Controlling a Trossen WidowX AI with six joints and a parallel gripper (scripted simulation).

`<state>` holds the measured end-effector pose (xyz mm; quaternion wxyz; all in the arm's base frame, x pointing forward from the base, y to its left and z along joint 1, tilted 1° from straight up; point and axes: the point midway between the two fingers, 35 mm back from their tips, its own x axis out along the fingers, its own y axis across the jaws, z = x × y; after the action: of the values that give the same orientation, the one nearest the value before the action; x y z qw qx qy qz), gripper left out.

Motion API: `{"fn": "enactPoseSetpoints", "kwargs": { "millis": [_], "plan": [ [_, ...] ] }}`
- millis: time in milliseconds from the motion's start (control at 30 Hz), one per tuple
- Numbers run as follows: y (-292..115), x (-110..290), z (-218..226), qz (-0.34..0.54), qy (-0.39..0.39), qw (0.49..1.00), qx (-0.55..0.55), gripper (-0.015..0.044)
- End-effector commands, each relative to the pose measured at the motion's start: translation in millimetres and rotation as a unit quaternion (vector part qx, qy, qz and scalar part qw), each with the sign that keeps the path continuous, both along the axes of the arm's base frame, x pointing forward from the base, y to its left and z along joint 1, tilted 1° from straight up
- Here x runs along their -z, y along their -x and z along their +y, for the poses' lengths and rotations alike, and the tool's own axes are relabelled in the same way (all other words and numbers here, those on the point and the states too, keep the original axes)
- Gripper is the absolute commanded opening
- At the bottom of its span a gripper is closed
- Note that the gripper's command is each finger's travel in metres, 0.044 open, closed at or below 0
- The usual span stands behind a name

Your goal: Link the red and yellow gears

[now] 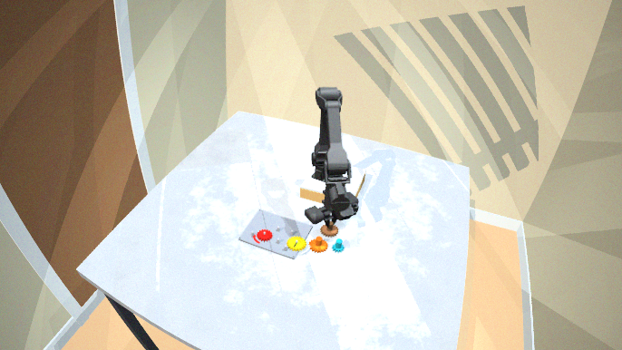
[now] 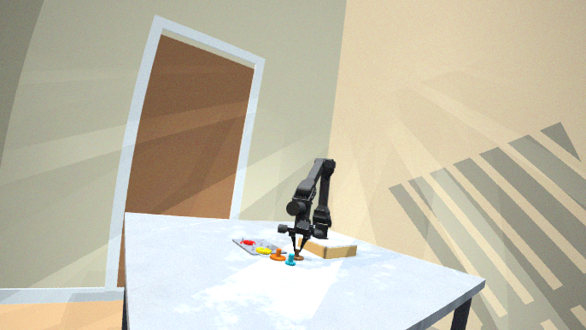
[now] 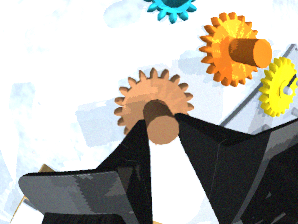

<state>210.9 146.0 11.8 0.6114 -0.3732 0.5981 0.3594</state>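
Observation:
My gripper (image 1: 330,225) (image 2: 297,251) (image 3: 160,123) points down and is shut on the knob of the brown gear (image 1: 329,231) (image 2: 300,258) (image 3: 172,97), which stands on the table beside the board. The orange gear (image 1: 318,246) (image 2: 278,257) (image 3: 220,55) and the smaller cyan gear (image 1: 338,247) (image 2: 290,262) (image 3: 172,9) stand loose nearby, knobs up. On the grey board (image 1: 254,219) (image 2: 243,244), the red gear (image 1: 265,235) (image 2: 248,243) sits toward the left and the yellow gear (image 1: 296,244) (image 2: 263,250) (image 3: 274,92) toward the right. Several empty pegs show between and around them, small in view.
A wooden-sided box (image 1: 311,195) (image 2: 339,251) stands behind the gripper at the arm's base. The orange gear stands close to the board's right edge, between the yellow gear and the cyan gear. The white table (image 1: 204,290) (image 2: 171,265) extends around them.

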Motion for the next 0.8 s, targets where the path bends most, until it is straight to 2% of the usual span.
{"fn": "enactPoseSetpoints", "kwargs": {
  "millis": [0,33,767],
  "plan": [
    [0,1,0,0.001,0.002,1.000,-0.002,0.0013],
    [0,1,0,0.001,0.002,1.000,-0.002,0.0000],
    [-6,-49,4,0.000,0.002,1.000,-0.002,0.0000]
  ]
}}
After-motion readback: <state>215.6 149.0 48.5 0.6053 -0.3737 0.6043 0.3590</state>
